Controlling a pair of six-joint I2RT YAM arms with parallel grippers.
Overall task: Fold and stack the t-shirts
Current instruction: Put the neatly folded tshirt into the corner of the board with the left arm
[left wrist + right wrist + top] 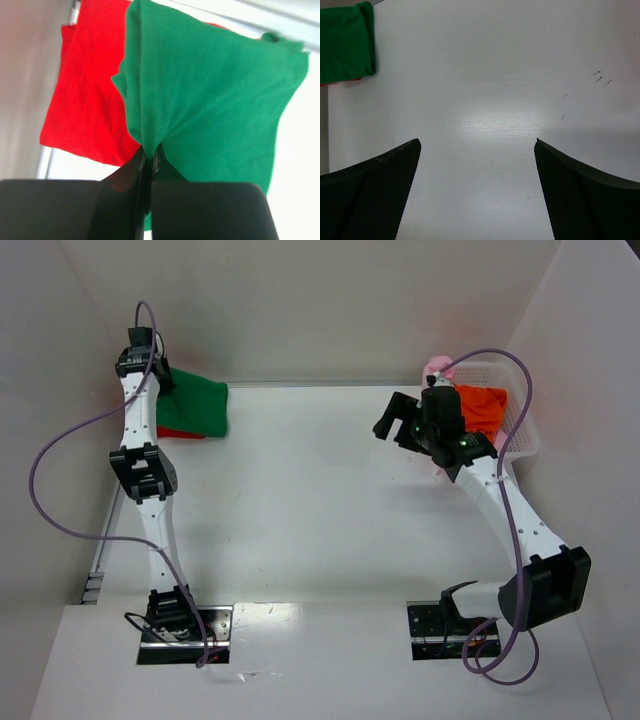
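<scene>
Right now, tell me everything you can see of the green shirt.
The green shirt is plain, soft knit cloth in a single colour, folded into a rough rectangle at the far left corner of the table. It lies on top of the red shirt, which peeks out from beneath it. The left pincer is shut on one edge of it, gathering the cloth into a ridge that fans out from the grip.
</scene>
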